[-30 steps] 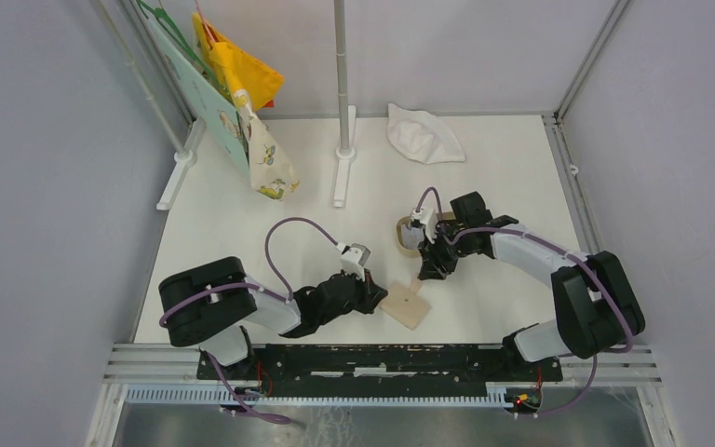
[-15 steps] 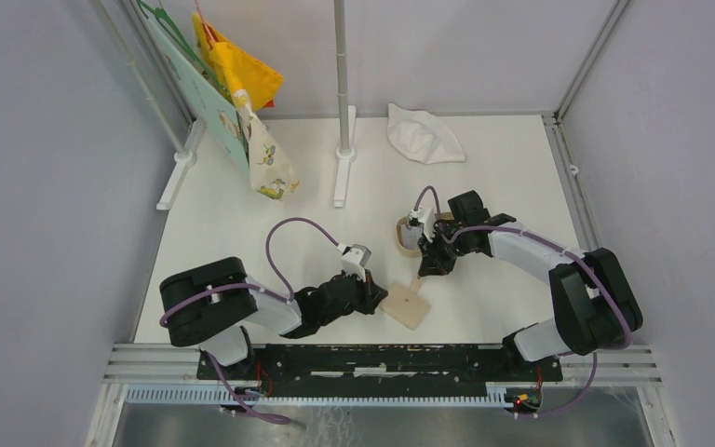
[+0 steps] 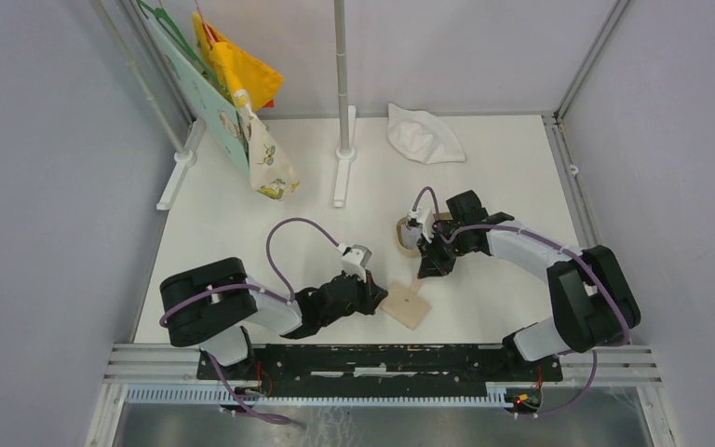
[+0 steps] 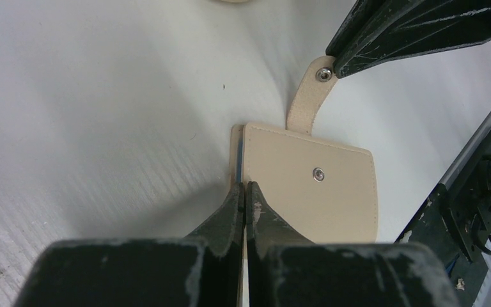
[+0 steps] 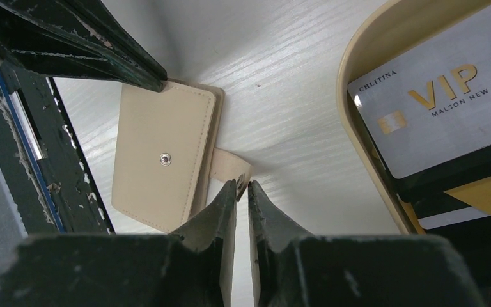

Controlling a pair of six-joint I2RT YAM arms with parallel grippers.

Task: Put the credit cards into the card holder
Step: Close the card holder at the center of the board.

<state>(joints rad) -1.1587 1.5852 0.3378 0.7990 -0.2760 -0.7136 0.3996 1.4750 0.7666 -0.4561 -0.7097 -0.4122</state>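
The beige card holder (image 3: 406,305) lies closed on the white table, snap button up (image 4: 318,173). My left gripper (image 4: 246,187) is shut on its left edge, where a strip of blue lining shows. Its strap tab (image 5: 231,168) sticks out toward my right gripper (image 5: 241,185), whose jaws are closing around the tab's end. The credit cards lie stacked in a tan oval tray (image 5: 356,96): a grey-white VIP card (image 5: 441,115) on top, a black one (image 5: 467,163) and an orange one (image 5: 486,195) under it. In the top view my right gripper (image 3: 421,272) is between the tray (image 3: 406,235) and the holder.
A white cloth (image 3: 424,135) lies at the back. A pole on a white foot (image 3: 342,154) stands mid-back, and bags hang from a rack (image 3: 242,102) at the left. A metal rail (image 3: 382,358) runs along the near edge.
The right arm has shifted slightly toward the back left at the strap tab. The left arm and the card holder have stayed in place.
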